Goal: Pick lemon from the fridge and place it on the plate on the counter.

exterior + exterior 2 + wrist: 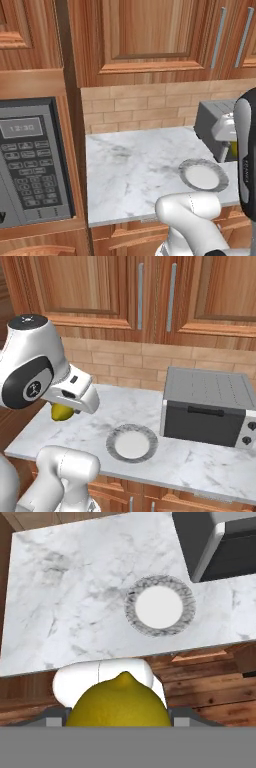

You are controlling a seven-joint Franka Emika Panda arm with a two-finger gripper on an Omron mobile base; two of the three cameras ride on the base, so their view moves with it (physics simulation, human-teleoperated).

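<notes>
Lemon (119,702) clamped in gripper (119,719), above counter (75,612).

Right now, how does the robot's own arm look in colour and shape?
The arm is glossy white with rounded, tube-like links and dark grey to black joints. One dark round joint cap carries a small white mark. The end effector has a white boxy body with small dark slots.
</notes>
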